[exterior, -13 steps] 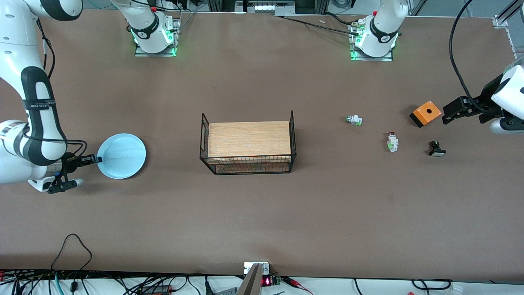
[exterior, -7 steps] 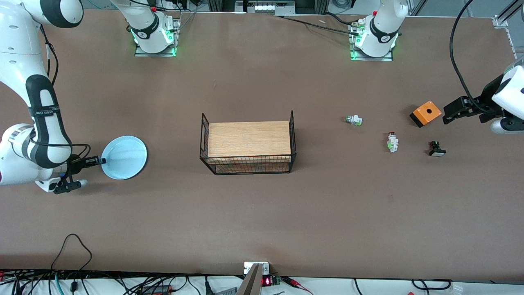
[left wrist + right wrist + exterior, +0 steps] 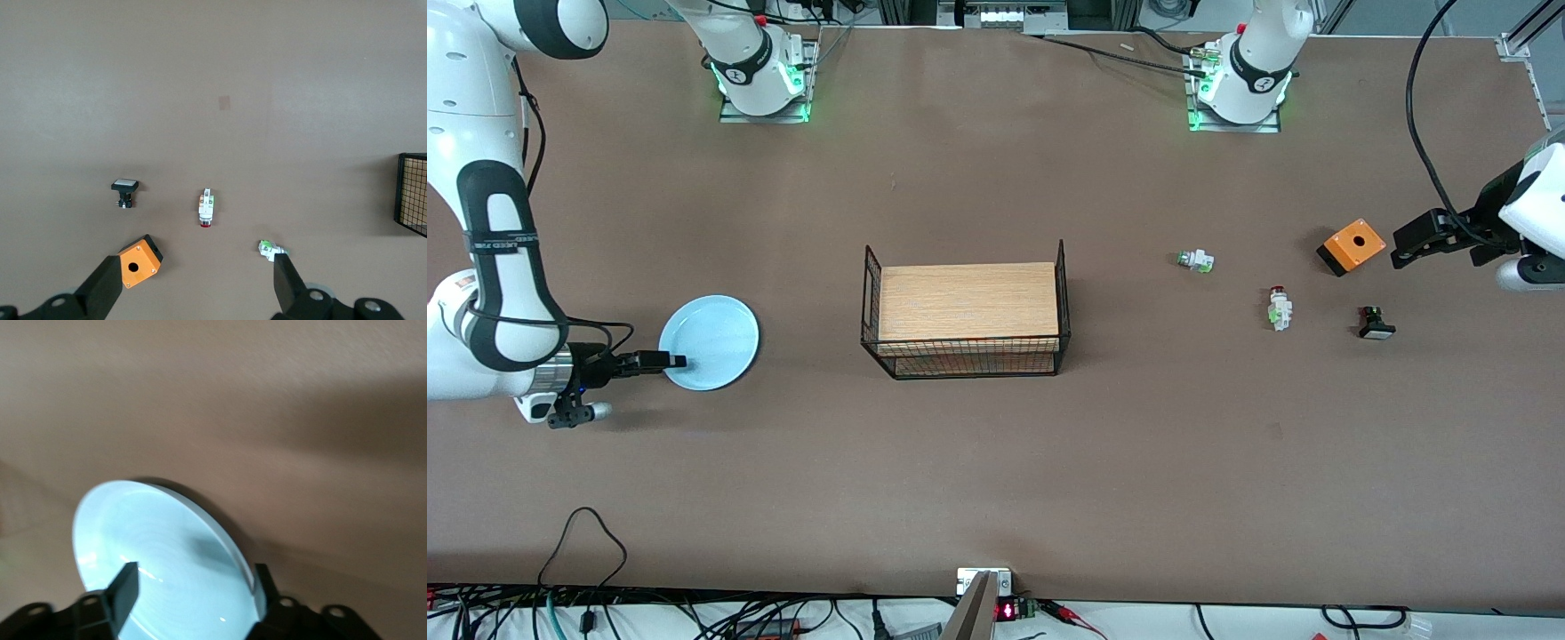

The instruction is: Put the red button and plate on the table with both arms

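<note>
The light blue plate (image 3: 716, 338) lies toward the right arm's end of the brown table (image 3: 1049, 462). My right gripper (image 3: 671, 361) reaches at a tilt across its rim. In the right wrist view the plate (image 3: 153, 533) sits between the spread fingers of the right gripper (image 3: 195, 587), one over its inside and one outside the rim. The red button (image 3: 1279, 308) lies on the table toward the left arm's end, and also shows in the left wrist view (image 3: 206, 208). My left gripper (image 3: 1409, 244) hangs open and empty beside the orange box; its fingers frame the left wrist view (image 3: 195, 270).
A wooden-floored black wire basket (image 3: 965, 309) stands mid-table. An orange box (image 3: 1352, 246), a green-capped whitish part (image 3: 1195, 260) and a black-and-white button (image 3: 1376, 324) lie around the red button. Cables run along the table edge nearest the front camera.
My right gripper and the plate have shifted toward the basket, and the finger now reaches farther over the plate. The left arm has hardly moved.
</note>
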Tool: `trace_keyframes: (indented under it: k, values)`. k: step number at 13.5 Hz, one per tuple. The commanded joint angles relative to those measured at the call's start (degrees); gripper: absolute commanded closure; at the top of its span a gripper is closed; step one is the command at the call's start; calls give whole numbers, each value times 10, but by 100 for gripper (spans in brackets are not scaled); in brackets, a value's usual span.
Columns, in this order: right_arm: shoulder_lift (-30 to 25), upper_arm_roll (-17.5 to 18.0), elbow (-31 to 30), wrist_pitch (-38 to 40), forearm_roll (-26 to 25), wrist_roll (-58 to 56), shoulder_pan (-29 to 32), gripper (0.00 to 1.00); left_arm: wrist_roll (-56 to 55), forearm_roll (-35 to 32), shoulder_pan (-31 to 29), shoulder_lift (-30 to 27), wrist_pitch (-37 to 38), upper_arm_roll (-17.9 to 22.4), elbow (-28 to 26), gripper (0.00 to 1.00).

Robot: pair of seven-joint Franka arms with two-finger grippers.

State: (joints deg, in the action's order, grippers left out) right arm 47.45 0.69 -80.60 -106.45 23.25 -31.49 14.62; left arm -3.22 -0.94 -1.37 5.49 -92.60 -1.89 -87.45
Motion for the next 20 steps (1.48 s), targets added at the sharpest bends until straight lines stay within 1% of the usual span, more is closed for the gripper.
trace_keyframes:
  k: [1, 2, 4, 7, 9, 11, 13, 15, 17, 19, 20]
  values:
    - [-28, 5, 2, 16, 3, -4, -7, 16, 2, 10, 0, -11, -2, 3, -11, 0]
    - [-31, 5, 3, 16, -17, -4, -15, 16, 2, 9, 0, -10, -3, 3, -11, 0]
    - [-56, 7, 6, 16, -57, -7, -26, 16, 2, 9, 0, -10, -4, 3, -11, 0]
    - [-98, 5, 34, 30, -141, -2, -63, 15, 2, 10, 0, -10, -9, 2, -11, 0]
    - [-108, -1, 61, 61, -155, -1, -76, 16, 4, 10, 0, -10, -9, 1, -11, 0]
    - [-108, -1, 104, 102, -162, 14, -79, 16, 4, 10, 0, -10, -10, 1, -11, 0]
    - [-108, -1, 146, 148, -163, 62, -89, 17, 5, 19, 0, -10, -18, 1, -11, 0]
    - [-110, -1, 174, 193, -163, 146, -100, 17, 5, 19, 0, -11, -18, 0, -11, 0]
    - [-125, 0, 193, 238, -168, 215, -112, 17, 5, 19, 0, -11, -18, 0, -11, 0]
    - [-153, 3, 193, 254, -204, 223, -127, 16, 5, 19, 0, -10, -18, 1, -11, 0]
    - [-168, 4, 193, 261, -223, 223, -136, 14, 5, 19, 0, -10, -18, 0, -11, 0]
